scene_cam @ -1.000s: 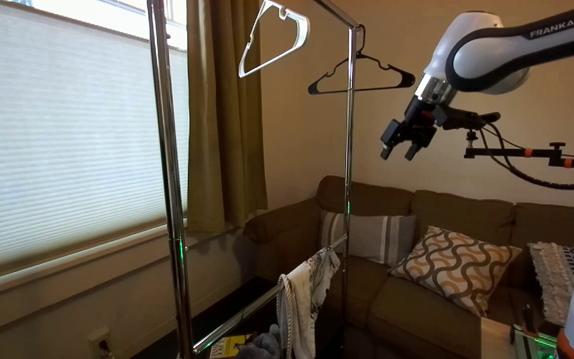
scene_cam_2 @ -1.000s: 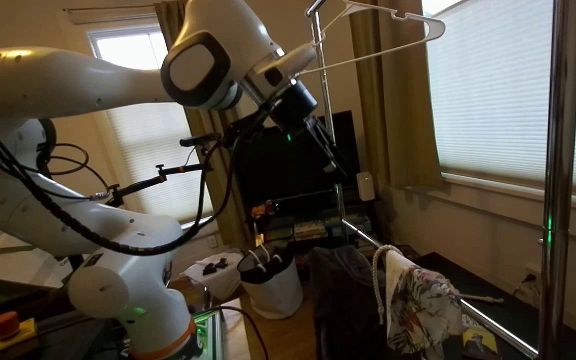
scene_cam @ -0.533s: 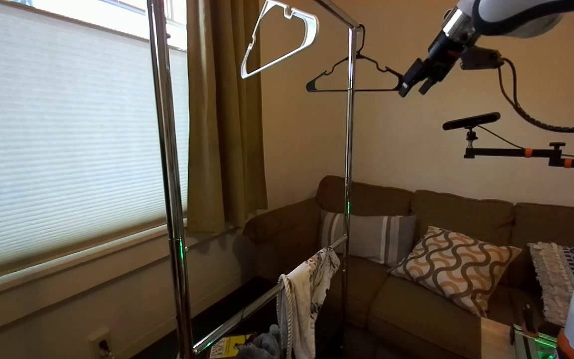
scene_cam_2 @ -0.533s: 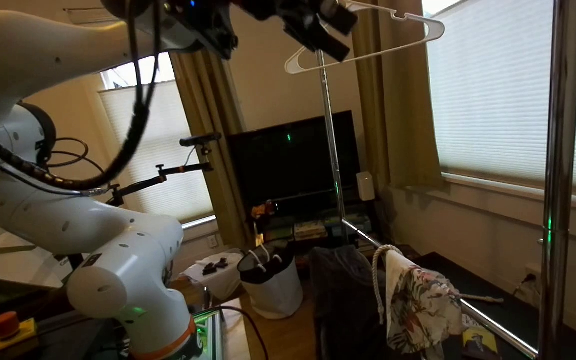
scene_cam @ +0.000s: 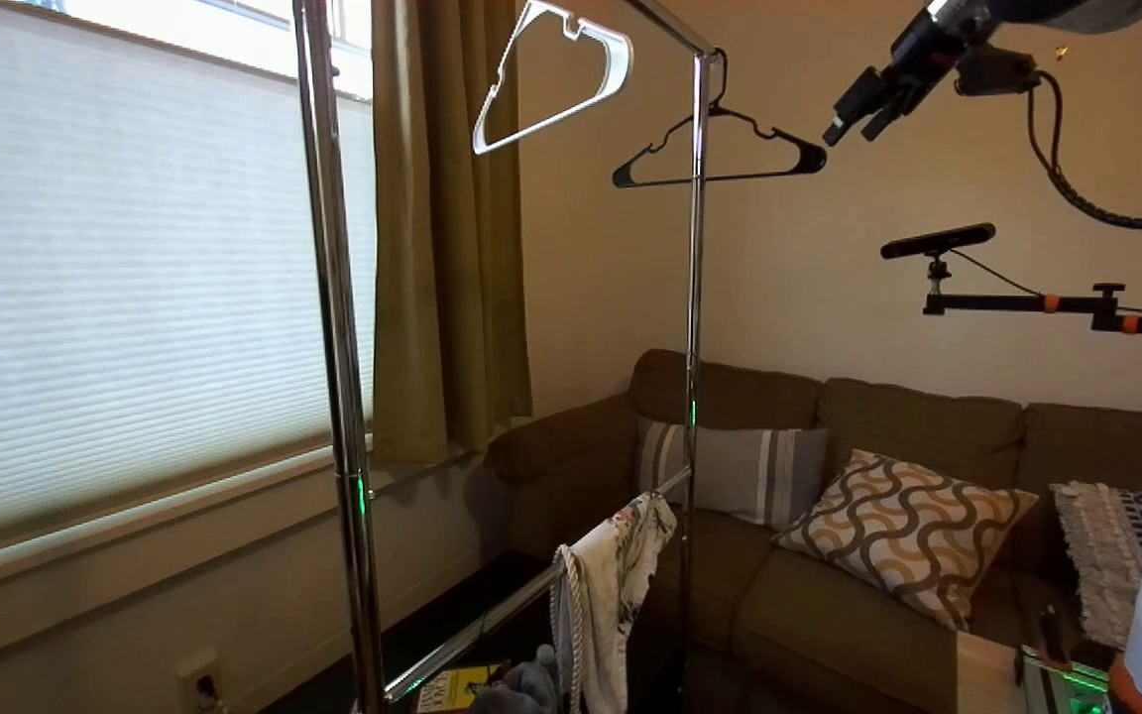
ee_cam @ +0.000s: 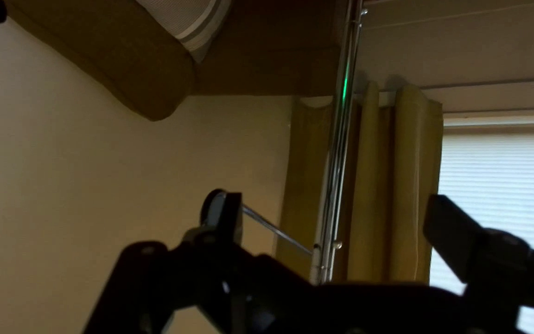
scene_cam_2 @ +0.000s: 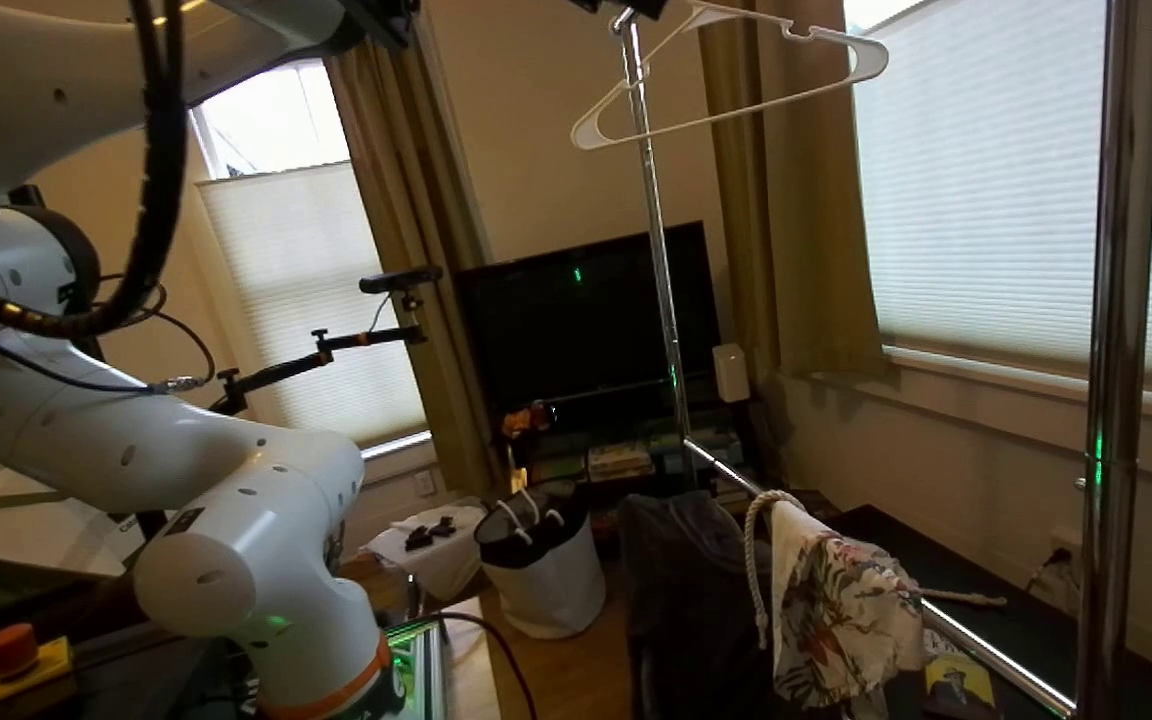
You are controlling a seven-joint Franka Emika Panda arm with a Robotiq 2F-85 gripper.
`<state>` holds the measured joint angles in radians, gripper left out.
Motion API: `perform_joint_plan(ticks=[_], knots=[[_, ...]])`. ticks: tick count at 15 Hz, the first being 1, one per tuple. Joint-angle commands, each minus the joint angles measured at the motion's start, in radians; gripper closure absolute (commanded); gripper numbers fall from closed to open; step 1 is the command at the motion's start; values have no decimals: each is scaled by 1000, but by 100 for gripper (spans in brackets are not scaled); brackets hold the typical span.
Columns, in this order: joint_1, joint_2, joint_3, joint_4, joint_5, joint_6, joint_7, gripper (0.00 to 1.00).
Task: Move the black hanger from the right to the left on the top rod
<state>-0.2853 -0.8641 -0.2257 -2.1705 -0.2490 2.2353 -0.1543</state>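
The black hanger (scene_cam: pixel 804 156) hangs by its hook near the pole end of the top rod (scene_cam: pixel 668 22) in an exterior view. My gripper (scene_cam: pixel 854 129) is open and empty there, at the upper right, just beyond the hanger's right end and slightly above it. Whether they touch is unclear. In the wrist view my two fingers (ee_cam: pixel 341 222) stand wide apart. What looks like the black hanger's end and lower bar (ee_cam: pixel 278 231) shows beside the left finger. In an exterior view only a bit of my gripper shows at the top edge, and the black hanger is out of view.
A white hanger (scene_cam: pixel 621 59) hangs further along the rack. The rack's vertical pole (scene_cam: pixel 696 297) stands in front of the black hanger; the wrist view shows a pole (ee_cam: pixel 336 176) too. A camera on a boom (scene_cam: pixel 938 241) is below my gripper. Clothes (scene_cam: pixel 621 565) drape the lower crossbar.
My gripper has risen from low beside the pole to the height of the black hanger's end, then up and away to the right. Both hangers have shifted slightly.
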Motion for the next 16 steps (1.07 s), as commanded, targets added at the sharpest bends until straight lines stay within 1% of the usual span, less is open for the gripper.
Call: perform_joint_plan(ticks=[1, 3, 4, 5, 6, 8, 9, 10, 13, 14, 15, 16], knots=[[50, 33, -108, 125, 20, -48, -94, 0], [81, 82, -161, 212, 29, -68, -150, 0], [103, 105, -186, 254, 38, -94, -183, 0], [142, 138, -211, 308, 49, -150, -244, 0], [165, 162, -222, 339, 48, -190, -294, 0], [190, 217, -217, 391, 21, -220, -367, 0], [157, 256, -201, 415, 4, -202, -317, 0], [155, 182, -203, 340, 26, -171, -316, 0], [150, 259, -192, 395, 27, -170, -317, 0], [185, 274, -222, 413, 81, -201, -349, 0], [204, 286, -246, 428, 129, -222, -360, 0], [240, 294, -288, 441, 199, -238, -406, 0]])
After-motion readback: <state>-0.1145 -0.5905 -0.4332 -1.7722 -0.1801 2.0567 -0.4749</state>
